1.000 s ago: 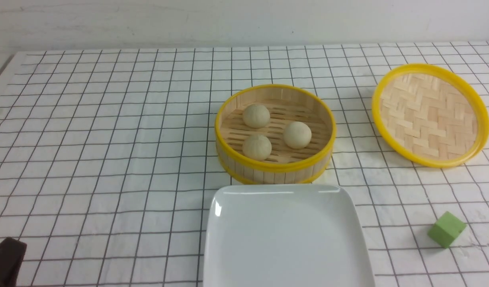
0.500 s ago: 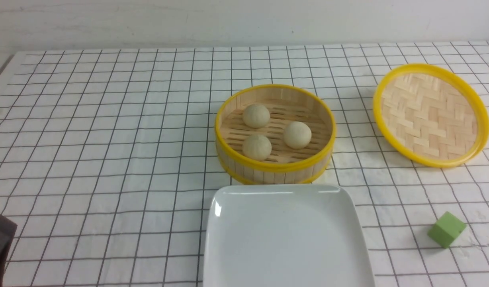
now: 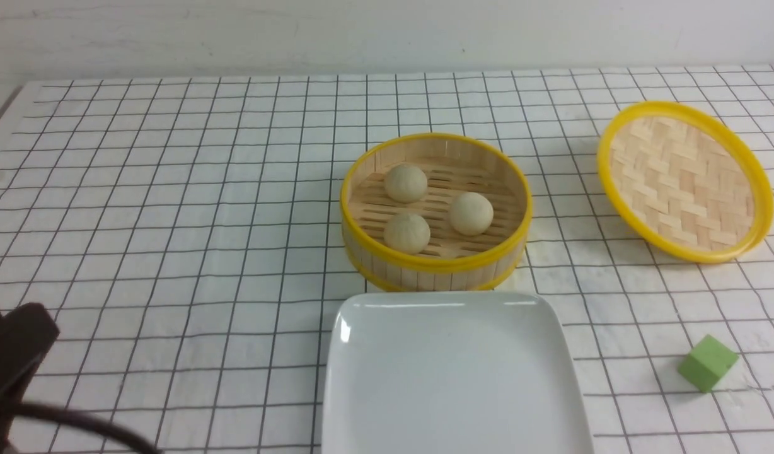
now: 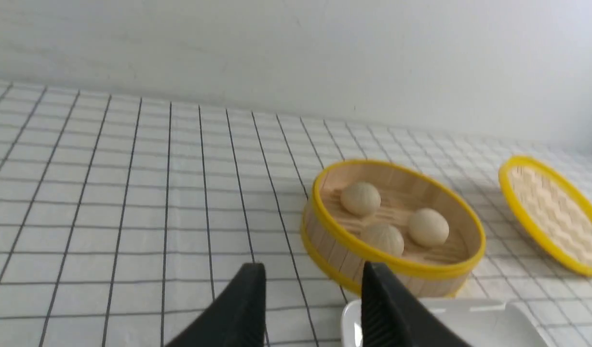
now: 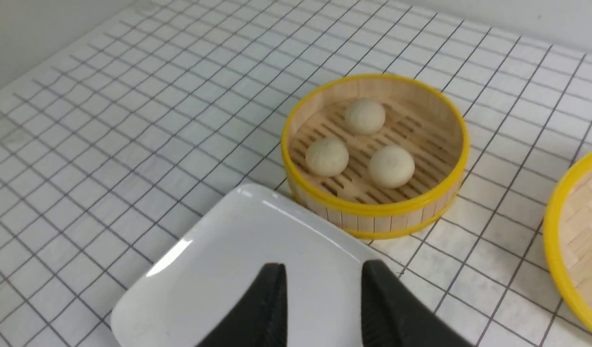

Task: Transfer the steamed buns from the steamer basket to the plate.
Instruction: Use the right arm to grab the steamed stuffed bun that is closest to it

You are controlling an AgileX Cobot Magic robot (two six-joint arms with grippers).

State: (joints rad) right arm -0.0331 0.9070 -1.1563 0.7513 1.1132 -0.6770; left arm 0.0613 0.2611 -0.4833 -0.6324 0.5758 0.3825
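Three off-white steamed buns [image 3: 405,183] [image 3: 471,213] [image 3: 406,232] lie in the round bamboo steamer basket [image 3: 425,274] at mid-table. The glossy white plate [image 3: 453,378] sits just in front of the basket, with nothing on it. In the left wrist view my left gripper [image 4: 313,270] is open and holds nothing; it is short of the basket [image 4: 325,246] and well to the left of the plate. My right gripper [image 5: 323,266] is open short of the plate [image 5: 219,270], and the basket [image 5: 373,219] is beyond it. Only a dark part of the left arm [image 3: 15,353] shows in the front view.
The woven yellow-rimmed lid [image 3: 683,183] lies at the right, its inside facing up. A green cube [image 3: 707,362] sits at the front right. A white checked cloth [image 3: 173,221] covers the table, and a pale wall stands behind it.
The dark part of the left arm has risen further into view at the bottom left, with a cable now showing. The lid has barely moved. The buns have not moved.
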